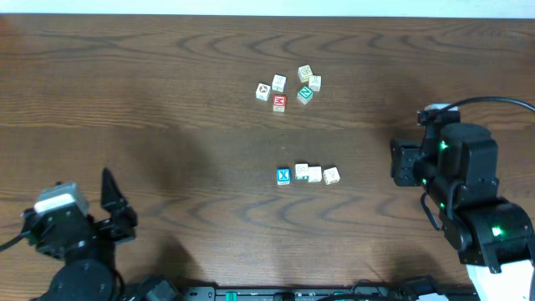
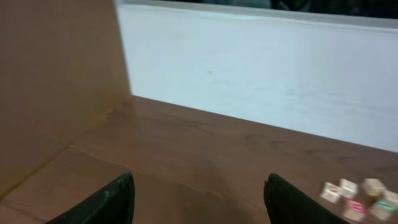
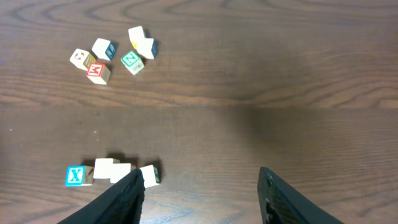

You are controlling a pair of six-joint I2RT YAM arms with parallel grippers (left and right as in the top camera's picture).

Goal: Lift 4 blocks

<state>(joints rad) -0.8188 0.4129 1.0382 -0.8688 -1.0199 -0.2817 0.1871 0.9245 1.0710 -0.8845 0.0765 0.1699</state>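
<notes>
Dark wood-grain desk (image 1: 167,125) carried two groups of small cubes, well apart from each other. Toward the robot's side a row of four lay on the surface: blue X block (image 1: 283,176) at the left end, then three cream blocks (image 1: 315,175) packed close beside it. Farther back sat a loose cluster of six: red-faced cube (image 1: 279,102), green diamond-faced cube (image 1: 305,94) and four pale cubes (image 1: 279,83) around them.
</notes>
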